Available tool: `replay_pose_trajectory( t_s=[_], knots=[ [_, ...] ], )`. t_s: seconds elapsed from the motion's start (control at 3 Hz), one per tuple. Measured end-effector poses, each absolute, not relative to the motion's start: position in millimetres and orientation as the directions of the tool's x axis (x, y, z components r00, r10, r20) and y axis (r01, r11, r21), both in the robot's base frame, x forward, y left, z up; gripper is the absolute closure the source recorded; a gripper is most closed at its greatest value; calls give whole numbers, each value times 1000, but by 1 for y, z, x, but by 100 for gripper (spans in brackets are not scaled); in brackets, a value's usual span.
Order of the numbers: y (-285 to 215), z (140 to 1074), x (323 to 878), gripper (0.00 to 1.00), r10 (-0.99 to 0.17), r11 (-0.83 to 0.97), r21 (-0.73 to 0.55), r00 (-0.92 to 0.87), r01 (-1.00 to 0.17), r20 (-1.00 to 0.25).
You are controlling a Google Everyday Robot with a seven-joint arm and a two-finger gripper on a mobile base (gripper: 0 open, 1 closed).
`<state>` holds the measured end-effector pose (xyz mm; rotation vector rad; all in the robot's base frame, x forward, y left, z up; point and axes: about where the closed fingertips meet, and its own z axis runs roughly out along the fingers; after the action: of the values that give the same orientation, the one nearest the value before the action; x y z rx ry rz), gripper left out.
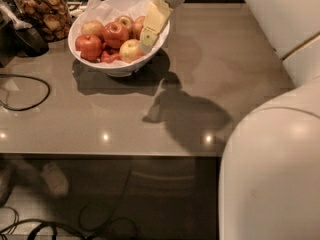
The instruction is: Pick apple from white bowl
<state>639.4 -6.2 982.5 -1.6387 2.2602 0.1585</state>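
The cream-coloured gripper (pixel 146 44), fully open, hangs just beside the pale yellow round apple (pixel 128 50) inside the wide glossy white bowl (pixel 120 70), so I judge the approach step is in hand, and next it needs a centred grasp on this apple.

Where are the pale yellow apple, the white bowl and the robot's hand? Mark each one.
apple (pixel 129 50): camera view, middle of its pale yellow skin.
white bowl (pixel 118 70): camera view, front outer wall.
hand (pixel 146 41): camera view, its tip, over the bowl's right side beside the apple.
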Motion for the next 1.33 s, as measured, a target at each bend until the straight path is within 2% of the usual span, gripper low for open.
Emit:
replay_pose_trajectory(
  t_s=[1.33],
  knots=[
    [28,964,665,0,-894,310,-50,-273,-950,-356]
  ],
)
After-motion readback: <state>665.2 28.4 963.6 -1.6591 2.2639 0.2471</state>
